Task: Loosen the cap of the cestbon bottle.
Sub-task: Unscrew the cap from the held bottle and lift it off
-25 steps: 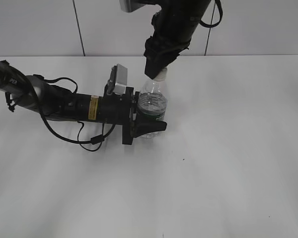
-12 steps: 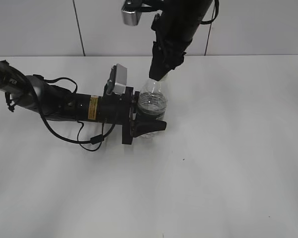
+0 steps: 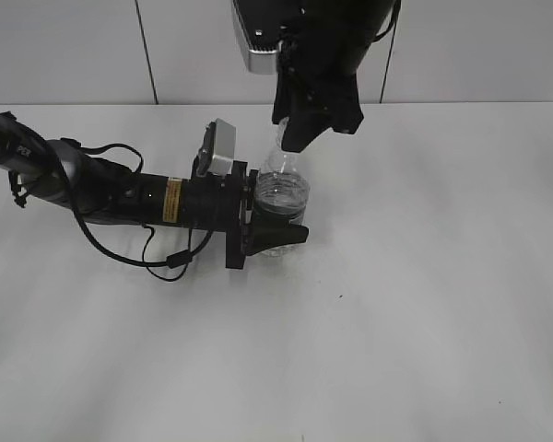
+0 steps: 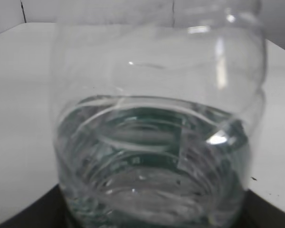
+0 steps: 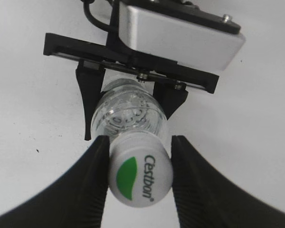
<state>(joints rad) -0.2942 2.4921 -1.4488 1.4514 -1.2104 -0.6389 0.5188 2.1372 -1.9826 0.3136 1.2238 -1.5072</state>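
Observation:
The clear Cestbon bottle (image 3: pixel 283 195) stands upright on the white table. My left gripper (image 3: pixel 275 224) reaches in from the left and is shut on its lower body. The bottle fills the left wrist view (image 4: pixel 156 118). My right gripper (image 3: pixel 293 140) comes down from above and hides the cap in the exterior view. In the right wrist view the white cap (image 5: pixel 140 180), with a green leaf mark and lettering, sits between my right gripper's (image 5: pixel 141 183) two black fingers (image 5: pixel 92 187), which press on both its sides.
The white table (image 3: pixel 424 276) stretches round the bottle, with a grey wall behind. The left arm's body and cables (image 3: pixel 120 198) lie along the table's left side. The left wrist camera (image 5: pixel 175 35) sits just left of the bottle.
My right wrist has turned about the bottle's top, its camera housing swinging round. The cap is still hidden by the fingers. Left gripper and bottle stay put.

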